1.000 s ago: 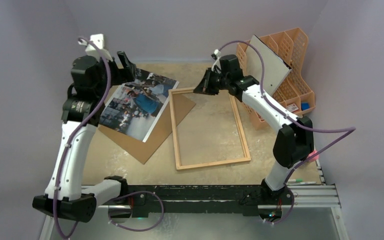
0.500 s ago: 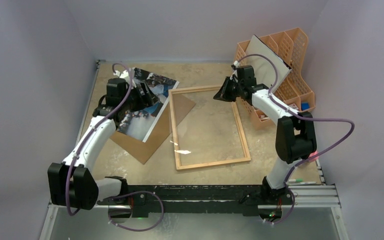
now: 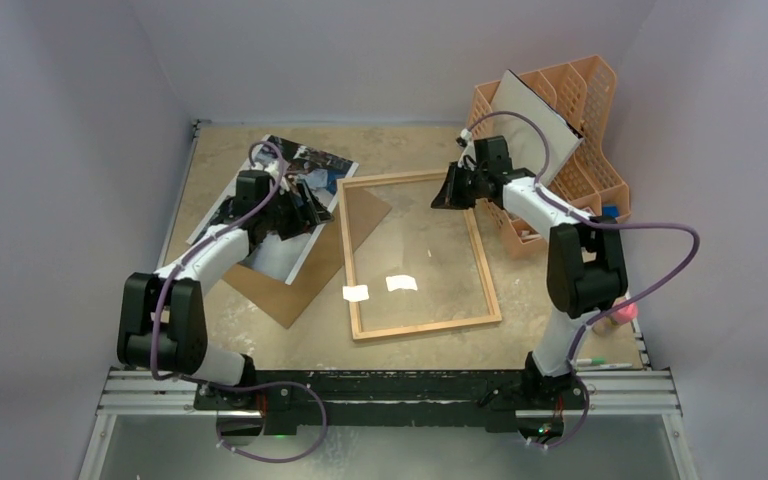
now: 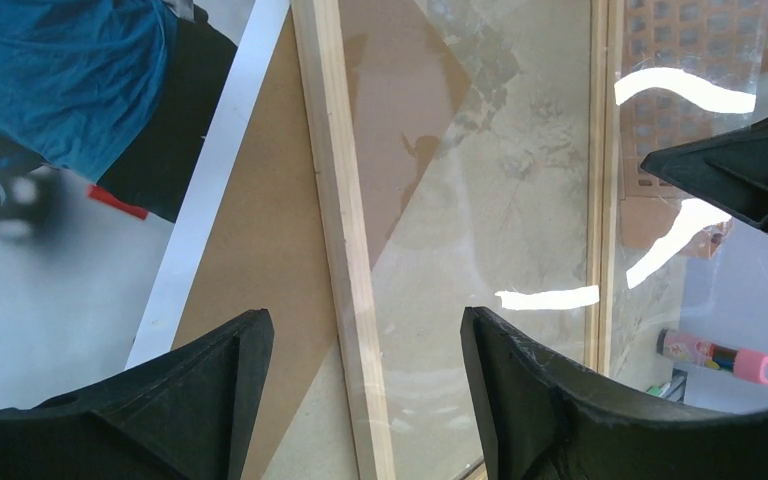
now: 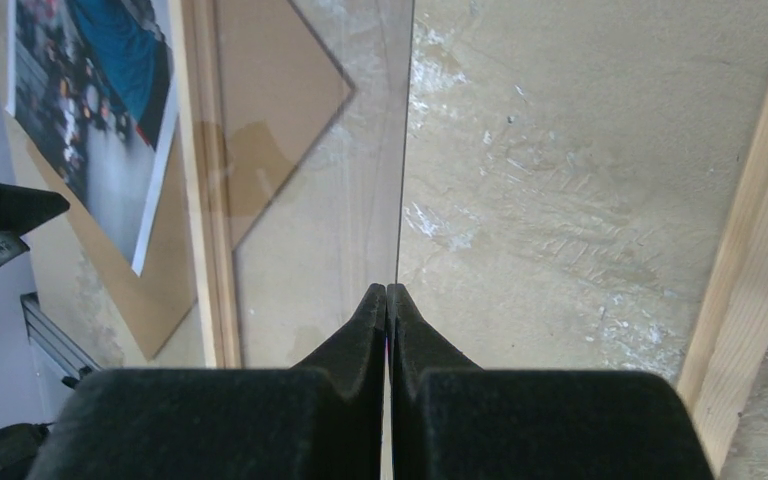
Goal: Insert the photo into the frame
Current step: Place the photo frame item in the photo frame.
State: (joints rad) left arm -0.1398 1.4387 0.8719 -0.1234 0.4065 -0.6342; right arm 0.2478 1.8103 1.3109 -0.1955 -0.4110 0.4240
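The photo (image 3: 312, 166) lies face up at the back left on a brown backing panel (image 3: 295, 285); its blue-shirted figure fills the left wrist view's corner (image 4: 60, 120). The frame (image 3: 422, 325) of light wood lies flat mid-table. My left gripper (image 3: 305, 205) hangs open low over the frame's left rail (image 4: 335, 180), one finger on each side, holding nothing (image 4: 365, 315). My right gripper (image 3: 450, 190) at the frame's far end is shut (image 5: 388, 290) on the edge of the clear glass pane (image 5: 400, 150), which I see edge-on. The left arm covers the photo's middle.
An orange lattice organizer (image 3: 570, 150) stands at the back right with a white-grey board (image 3: 535, 125) leaning in it. A pink marker (image 3: 622, 312) lies near the right arm's base. One corner of the backing panel reaches under the frame (image 3: 365, 210).
My left arm has dropped from high over the photo to low by the frame's left rail. The right gripper shifted right along the frame's far end, and glare on the glass moved.
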